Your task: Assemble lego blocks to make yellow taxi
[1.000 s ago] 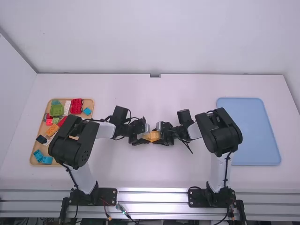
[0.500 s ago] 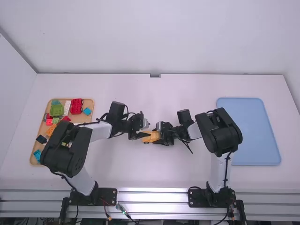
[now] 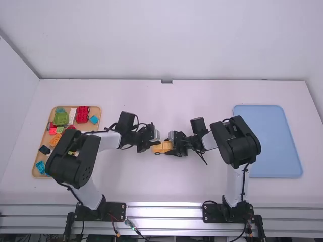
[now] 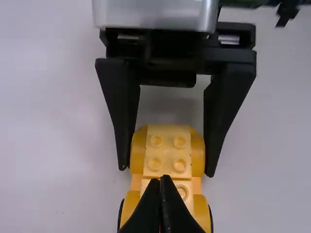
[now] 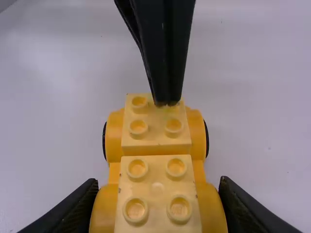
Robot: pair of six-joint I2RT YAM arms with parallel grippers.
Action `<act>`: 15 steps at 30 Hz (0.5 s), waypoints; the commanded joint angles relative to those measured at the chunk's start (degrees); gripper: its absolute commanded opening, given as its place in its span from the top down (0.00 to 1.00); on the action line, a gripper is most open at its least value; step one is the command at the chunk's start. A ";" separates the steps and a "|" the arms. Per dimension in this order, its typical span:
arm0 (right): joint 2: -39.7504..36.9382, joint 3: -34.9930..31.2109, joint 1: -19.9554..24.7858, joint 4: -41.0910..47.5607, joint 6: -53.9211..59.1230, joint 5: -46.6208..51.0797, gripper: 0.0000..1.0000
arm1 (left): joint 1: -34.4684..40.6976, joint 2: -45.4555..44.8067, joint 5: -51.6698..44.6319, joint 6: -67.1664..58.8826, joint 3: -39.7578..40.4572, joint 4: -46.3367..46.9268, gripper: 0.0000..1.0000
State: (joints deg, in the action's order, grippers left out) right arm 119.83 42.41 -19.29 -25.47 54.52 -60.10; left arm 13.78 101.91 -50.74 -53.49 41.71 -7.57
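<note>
White links (image 3: 234,184) meet bulky black joints (image 3: 235,146) trailing thin cables (image 3: 244,179); black base plates (image 3: 212,213) sit at five and seven o'clock.

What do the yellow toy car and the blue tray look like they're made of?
The yellow toy car looks like smooth molded plastic, with soft highlights on its crisp, rounded studs. The blue tray is probably matte plastic, judging by its even colour and rounded corners, though painted metal is possible.
</note>
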 commanded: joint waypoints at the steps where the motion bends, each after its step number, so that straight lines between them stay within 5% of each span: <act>1: 0.94 0.70 -0.26 0.37 -0.24 0.07 0.46 | 0.20 2.25 -0.85 0.28 -0.63 -0.15 0.98; 15: 0.94 0.70 -0.26 0.20 -0.24 0.09 0.46 | 0.46 9.18 3.15 0.15 -2.93 -1.42 0.98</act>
State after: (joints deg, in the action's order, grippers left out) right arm 119.83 42.41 -19.29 -25.47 54.65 -60.20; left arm 13.82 107.53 -56.55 -53.56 41.87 -10.66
